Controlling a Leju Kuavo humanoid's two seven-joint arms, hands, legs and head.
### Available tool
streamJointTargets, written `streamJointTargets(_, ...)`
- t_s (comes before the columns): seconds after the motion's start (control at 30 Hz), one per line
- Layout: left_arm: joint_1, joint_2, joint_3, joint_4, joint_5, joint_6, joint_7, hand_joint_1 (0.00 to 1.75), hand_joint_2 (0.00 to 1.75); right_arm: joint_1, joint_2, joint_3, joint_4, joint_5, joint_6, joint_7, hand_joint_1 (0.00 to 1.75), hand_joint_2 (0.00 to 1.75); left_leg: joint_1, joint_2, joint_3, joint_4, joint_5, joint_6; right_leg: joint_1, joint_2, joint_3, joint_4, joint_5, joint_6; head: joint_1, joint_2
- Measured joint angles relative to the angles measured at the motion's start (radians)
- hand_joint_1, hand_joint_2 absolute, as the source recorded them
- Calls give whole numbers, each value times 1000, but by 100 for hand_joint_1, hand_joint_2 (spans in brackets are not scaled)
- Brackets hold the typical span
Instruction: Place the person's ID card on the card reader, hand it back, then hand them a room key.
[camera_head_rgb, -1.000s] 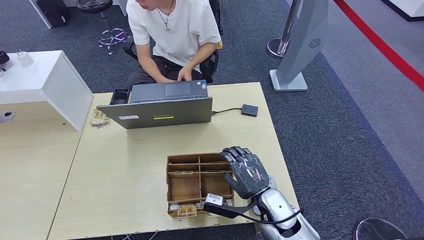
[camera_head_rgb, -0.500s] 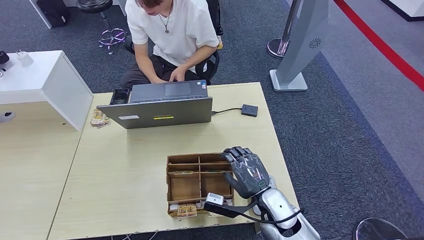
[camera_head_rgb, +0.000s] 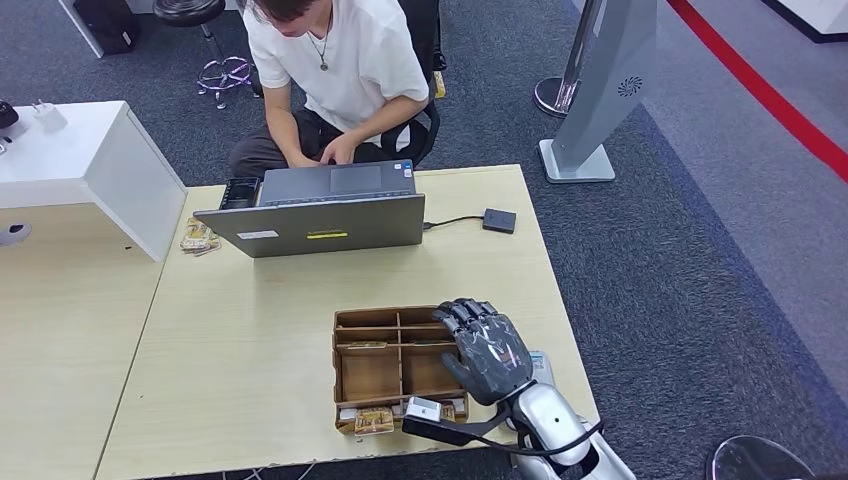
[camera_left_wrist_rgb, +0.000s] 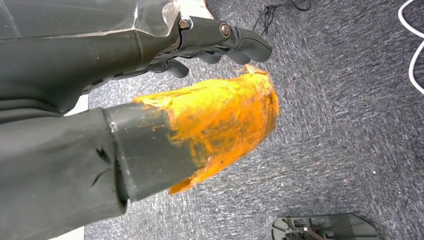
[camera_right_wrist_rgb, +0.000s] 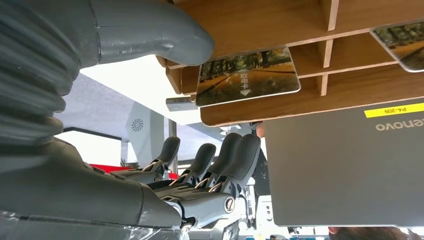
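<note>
Room key cards (camera_right_wrist_rgb: 247, 76) lie in the wooden tray (camera_head_rgb: 352, 322) at the near edge of the desk (camera_head_rgb: 260, 300), one upright in a compartment just beside the right hand's thumb in the right wrist view. The right hand (camera_head_rgb: 484, 348) has shifted a little toward the tray since a second ago and now hangs over its right-hand compartments, fingers spread, holding nothing. That suggests the reach for a key is under way. The left hand (camera_left_wrist_rgb: 220, 45) hangs toward the floor; it is open.
</note>
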Motion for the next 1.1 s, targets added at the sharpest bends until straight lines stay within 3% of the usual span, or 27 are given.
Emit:
streamJointTargets(0.8,0,0,0,0,1,0,0,0,0,-13,3,11,8,-2,10,0,73,175,0,0,0,0,0,0,0,0,0,0,0,0,0,0)
streamJointTargets(1.1,0,0,0,0,-2,0,3,0,0,-20,9,12,24,-4,12,0,64,175,0,0,0,0,0,0,0,0,0,0,0,0,0,0)
